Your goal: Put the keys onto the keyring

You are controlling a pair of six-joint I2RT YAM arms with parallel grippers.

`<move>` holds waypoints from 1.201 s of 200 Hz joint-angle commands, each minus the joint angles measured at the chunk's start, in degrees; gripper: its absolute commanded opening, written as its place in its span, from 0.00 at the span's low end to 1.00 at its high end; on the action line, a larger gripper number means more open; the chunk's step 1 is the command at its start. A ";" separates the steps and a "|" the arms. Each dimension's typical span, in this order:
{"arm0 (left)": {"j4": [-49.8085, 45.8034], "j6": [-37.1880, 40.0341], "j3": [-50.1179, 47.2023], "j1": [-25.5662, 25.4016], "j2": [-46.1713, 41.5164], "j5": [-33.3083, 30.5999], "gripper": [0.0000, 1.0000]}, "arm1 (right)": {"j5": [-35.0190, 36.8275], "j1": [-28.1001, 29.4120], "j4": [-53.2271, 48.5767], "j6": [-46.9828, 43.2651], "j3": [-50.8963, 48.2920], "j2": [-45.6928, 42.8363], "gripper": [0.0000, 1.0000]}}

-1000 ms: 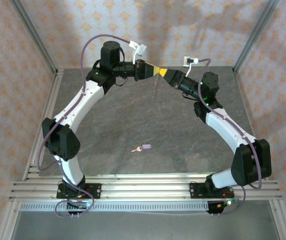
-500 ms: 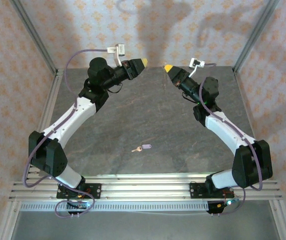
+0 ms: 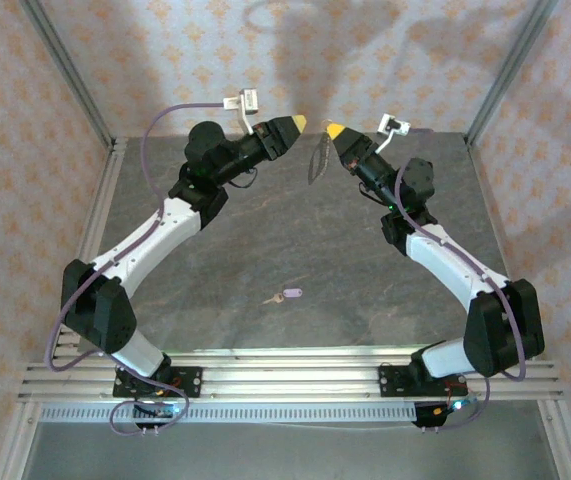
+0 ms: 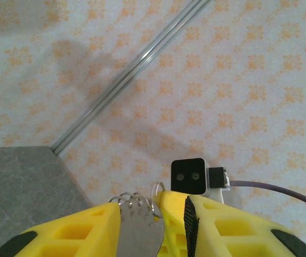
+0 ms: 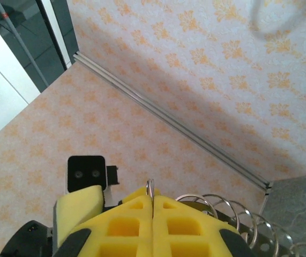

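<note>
one tiny brass-coloured key (image 3: 287, 295) with a lilac tag beside it lies on the counter (image 3: 225, 250), well apart from the keyring (image 3: 318, 158) dangling from the clenched right end effector (image 3: 335, 130). the left end effector (image 3: 298, 122) gapes empty. light, stiff and slippery, the key likely wants pinching by its head.

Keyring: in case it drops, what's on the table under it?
Bare grey table, as far as the top view shows; the keyring hangs from the right gripper, fingers shut. The key lies much nearer the arm bases. The patch right behind the ring is covered.
</note>
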 commanded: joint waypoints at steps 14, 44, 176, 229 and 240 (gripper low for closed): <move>3.55 -1.07 0.65 -0.76 1.83 -1.16 0.37 | 0.57 0.59 5.40 1.07 0.62 0.42 0.00; 4.03 -1.35 1.59 -1.19 3.02 -0.68 0.37 | 0.31 1.27 5.49 1.11 1.10 1.03 0.00; 3.09 0.02 3.40 -2.06 4.21 1.34 0.33 | -0.57 2.69 5.14 1.02 2.95 2.77 0.00; 2.59 0.57 3.60 -2.50 4.56 1.96 0.28 | -1.01 2.69 4.41 0.59 3.13 2.64 0.00; 2.59 0.69 3.36 -2.49 4.54 1.88 0.26 | -1.10 2.69 4.19 0.50 3.23 2.60 0.00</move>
